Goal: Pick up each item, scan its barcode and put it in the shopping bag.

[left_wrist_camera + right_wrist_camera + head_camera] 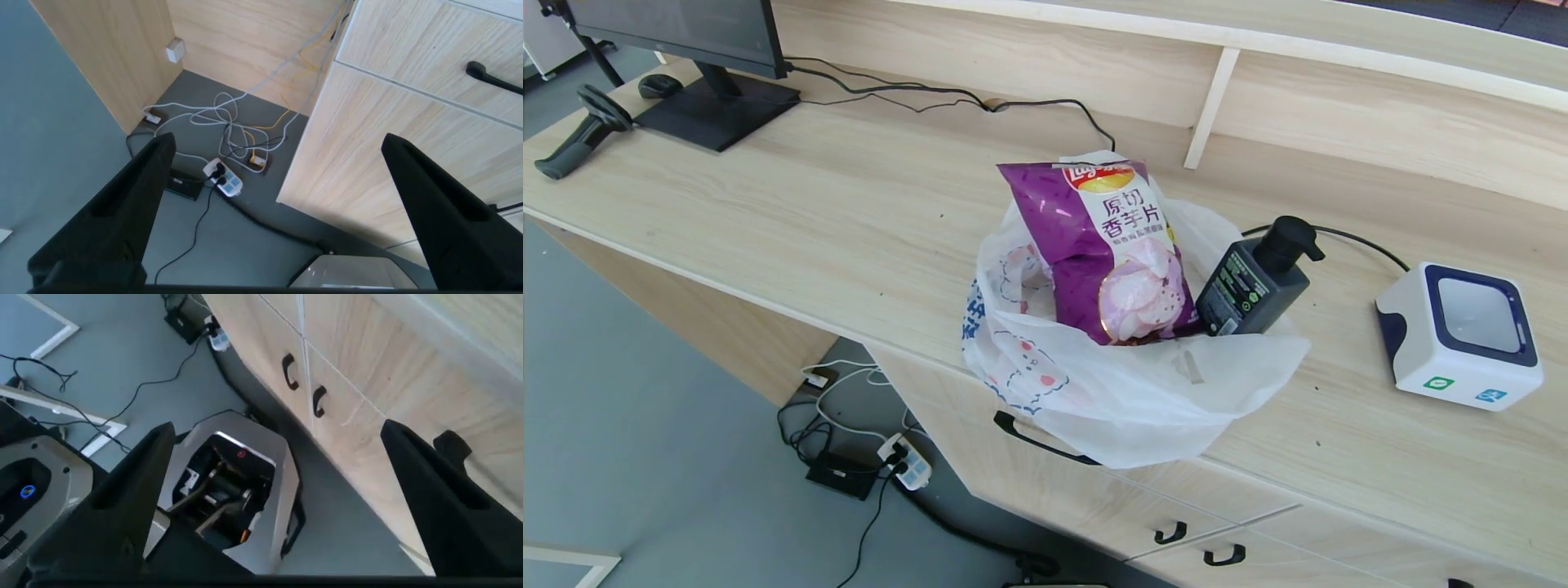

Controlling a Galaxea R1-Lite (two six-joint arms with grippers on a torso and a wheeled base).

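Observation:
A white plastic shopping bag sits at the counter's front edge. Inside it stands a purple chip bag, leaning upright, and beside that a dark pump bottle. A white and blue barcode scanner rests on the counter to the right of the bag. My left gripper hangs open below the counter, over the floor by the cabinet. My right gripper is open too, low in front of the drawers, with nothing between its fingers.
A monitor on its stand, a mouse and a handheld scanner sit at the counter's far left. Cables and a power strip lie on the floor under the counter. Drawer handles face outward below.

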